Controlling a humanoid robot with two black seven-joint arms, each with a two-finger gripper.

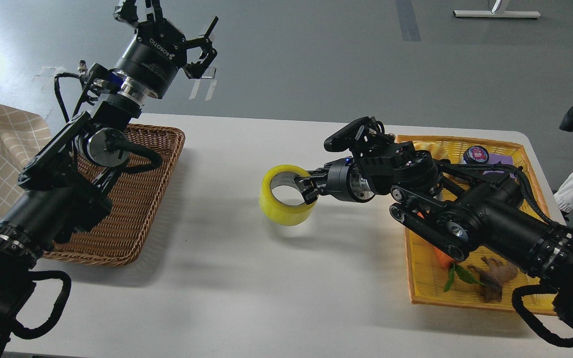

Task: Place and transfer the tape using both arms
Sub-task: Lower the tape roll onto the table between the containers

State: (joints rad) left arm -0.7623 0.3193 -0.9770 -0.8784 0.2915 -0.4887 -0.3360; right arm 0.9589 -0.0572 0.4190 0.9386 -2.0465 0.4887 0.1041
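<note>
White table [227,278]: right gripper [306,188] pinches the tape [281,206] (wicker basket [132,209] left); left gripper [177,30] splayed.

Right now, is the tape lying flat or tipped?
Tipped: the tape hangs tilted in the right gripper, core opening facing up, shadow below.

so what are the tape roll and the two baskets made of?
Tape roll: glossy translucent yellow plastic film on a grey-white core, probably cardboard. Left basket: brown woven wicker or rattan, matte, weave visible. Right basket: yellow fine-weave, looks like plastic, possibly dyed straw.
</note>
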